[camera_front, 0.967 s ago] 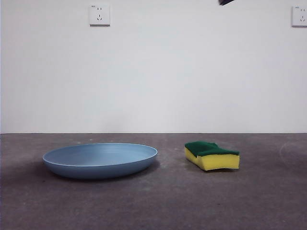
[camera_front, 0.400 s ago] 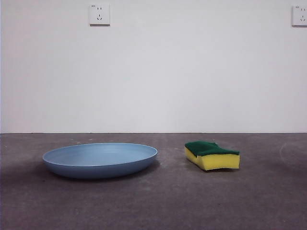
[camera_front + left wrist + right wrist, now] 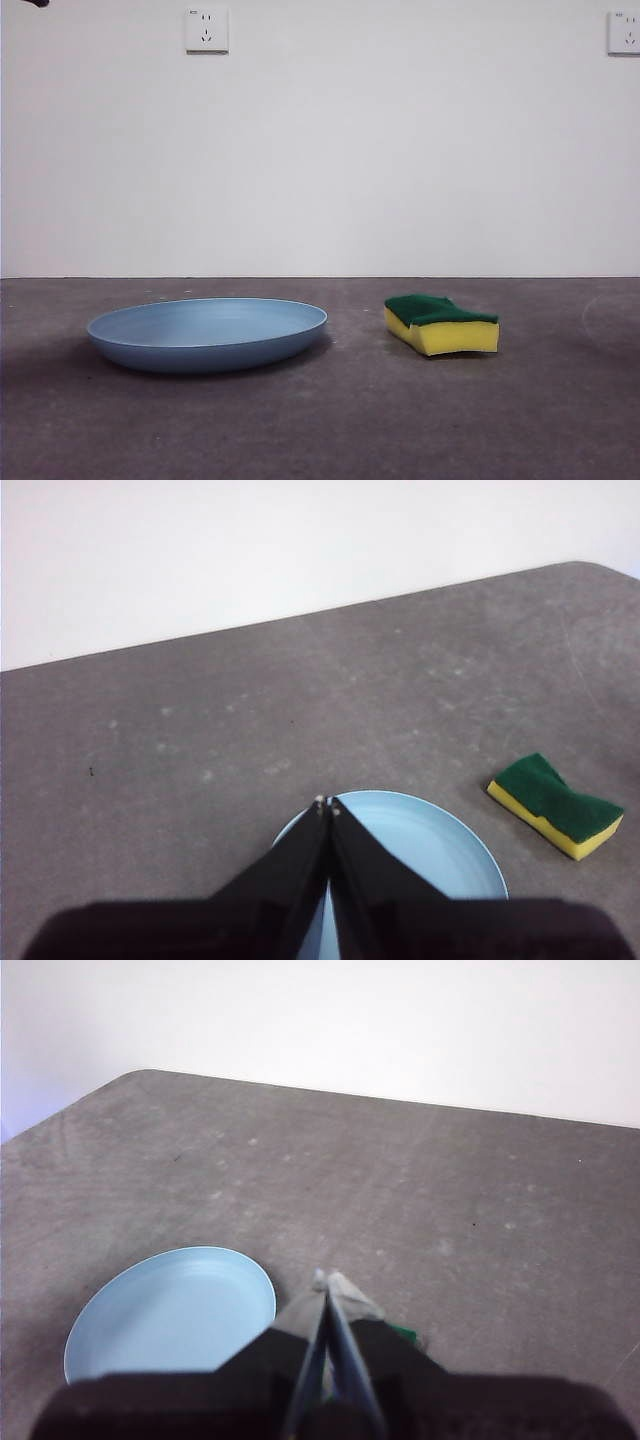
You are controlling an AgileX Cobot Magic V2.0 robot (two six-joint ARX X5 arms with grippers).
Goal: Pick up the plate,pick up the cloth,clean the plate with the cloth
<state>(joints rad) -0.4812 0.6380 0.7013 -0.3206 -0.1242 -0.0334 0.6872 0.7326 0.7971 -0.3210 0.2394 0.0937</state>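
1. A dark arm tip now shows at the front view's top left corner; a second ago one sat at the top, right of centre, and half a second ago none showed. Plate (image 3: 208,334) and cloth (image 3: 441,323) haven't budged.
2. So you're only in the approach; nothing is picked up yet.
3. Plate lies flat on the bench (image 3: 340,420), left; the cloth, really a yellow-green sponge, sits to its right, apart from it.
4. The front view can't tell you which arm is which. The wrist views can: left gripper (image 3: 327,805) hangs above the plate (image 3: 430,850), fingers pressed together, holding nothing.
5. Right gripper (image 3: 327,1282) hangs over the cloth (image 3: 405,1333), fingers likewise closed and empty; only a green sliver of it peeks out.
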